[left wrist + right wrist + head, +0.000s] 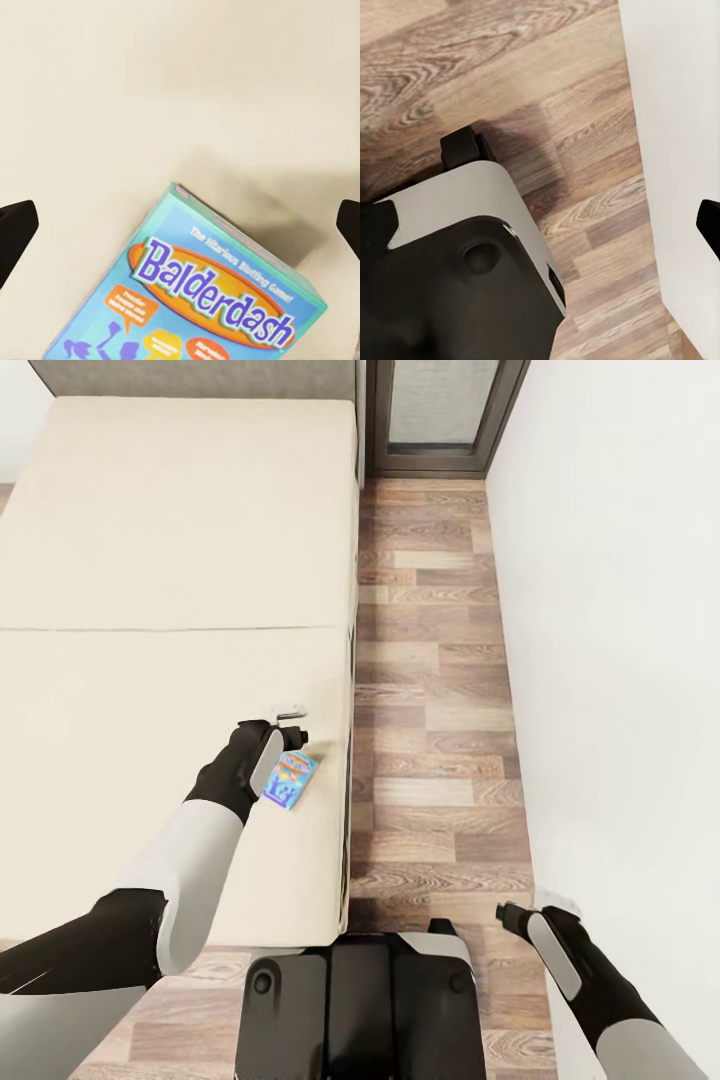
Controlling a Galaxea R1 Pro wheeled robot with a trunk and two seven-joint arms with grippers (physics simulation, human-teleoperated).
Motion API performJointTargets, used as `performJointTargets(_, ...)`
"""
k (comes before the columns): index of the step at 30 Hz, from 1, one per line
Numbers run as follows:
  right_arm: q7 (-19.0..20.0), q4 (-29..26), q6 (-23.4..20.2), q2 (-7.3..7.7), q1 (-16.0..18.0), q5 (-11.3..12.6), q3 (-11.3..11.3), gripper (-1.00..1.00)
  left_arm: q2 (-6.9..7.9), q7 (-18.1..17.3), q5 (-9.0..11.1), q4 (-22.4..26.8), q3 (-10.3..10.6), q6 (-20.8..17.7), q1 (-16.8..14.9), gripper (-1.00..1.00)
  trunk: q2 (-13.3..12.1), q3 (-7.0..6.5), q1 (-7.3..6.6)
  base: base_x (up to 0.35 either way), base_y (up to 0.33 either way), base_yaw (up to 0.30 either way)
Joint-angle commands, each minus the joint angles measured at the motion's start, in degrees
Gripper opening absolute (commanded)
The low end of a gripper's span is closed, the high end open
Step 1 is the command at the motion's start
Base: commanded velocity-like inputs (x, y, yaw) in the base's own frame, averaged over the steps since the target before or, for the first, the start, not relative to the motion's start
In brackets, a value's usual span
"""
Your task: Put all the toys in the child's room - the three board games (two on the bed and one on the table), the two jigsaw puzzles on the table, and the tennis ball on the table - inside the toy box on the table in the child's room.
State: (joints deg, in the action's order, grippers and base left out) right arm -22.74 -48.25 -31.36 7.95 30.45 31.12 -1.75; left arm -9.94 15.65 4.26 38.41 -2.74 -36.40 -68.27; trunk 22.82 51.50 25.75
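Observation:
A small blue board game (291,778) with "Balderdash" on its cover (202,292) lies flat on the beige bed (150,560), close to the bed's right edge. My left gripper (293,723) hovers just above the box's far end, open. In the left wrist view its two dark fingertips (15,232) stand wide apart at either side with the box showing below, between them. My right gripper (535,910) hangs open and empty over the wooden floor beside the white wall, its fingertips (709,225) spread apart. The table, toy box, puzzles and tennis ball are out of view.
A strip of wooden floor (430,710) runs between the bed and the white wall (620,610), ending at a dark-framed glass door (440,410). My dark base (360,1000) stands at the bed's near corner, and is seen under the right gripper (457,255).

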Motion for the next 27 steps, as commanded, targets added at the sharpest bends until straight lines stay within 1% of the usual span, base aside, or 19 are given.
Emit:
performJointTargets(1, -0.49, -0.77, -0.23, 0.18, 0.02, 0.57, -0.18, 1.00, -0.05, 0.35, 0.37, 0.04, -0.16, -0.15, -0.02, 1.00, 0.09, 0.16, 0.03, 0.000, 0.000, 0.000)
performJointTargets(6, -0.47, -1.80, -0.33, 0.49, 0.18, 0.60, -0.18, 1.00, -0.05, 0.35, 0.36, 0.01, -0.16, -0.07, -0.02, 1.00, 0.09, 0.63, 0.03, 0.000, 0.000, 0.000)
performJointTargets(11, -0.50, -4.19, -1.35, 0.18, 0.60, 0.68, -0.18, 1.00, -0.05, 0.29, 0.46, 0.00, -0.16, -0.08, -0.02, 1.00, 0.09, 1.10, 0.03, 0.000, 0.000, 0.000)
performJointTargets(18, -0.39, -4.72, -2.24, 0.05, 0.66, 0.78, -0.18, 1.00, -0.05, 0.34, 0.43, 0.05, -0.16, 0.08, -0.02, 1.00, 0.09, 1.76, 0.03, 0.000, 0.000, 0.000)
performJointTargets(27, -0.41, -4.74, -2.30, 0.04, 0.66, 0.78, -0.18, 1.00, -0.05, 0.35, 0.45, 1.82, -0.08, -0.11, -0.21, 1.00, 0.09, 2.61, 0.03, 0.000, 0.000, 0.000)
